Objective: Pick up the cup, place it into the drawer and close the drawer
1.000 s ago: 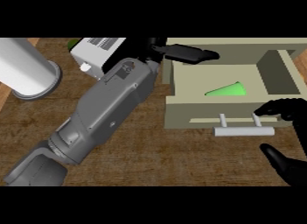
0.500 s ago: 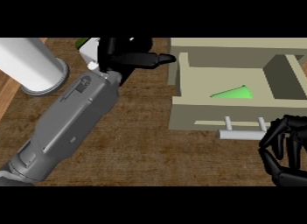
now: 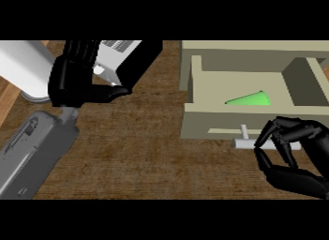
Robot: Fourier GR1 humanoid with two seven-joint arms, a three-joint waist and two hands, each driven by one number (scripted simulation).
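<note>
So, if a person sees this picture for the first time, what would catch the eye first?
Probably the open drawer at the upper right, with a bright green cup lying inside it. Just below, the right hand curls at the drawer's pale handle. At the upper left, the left hand hangs over the wooden counter, beside a white cylinder.

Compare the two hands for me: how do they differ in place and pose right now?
The left hand is at the upper left, away from the drawer, its fingers pointing forward with the thumb sticking out; the right hand is at the lower right, at the drawer's front. The right hand curls at the handle, while the left holds nothing. Both are black.
</note>
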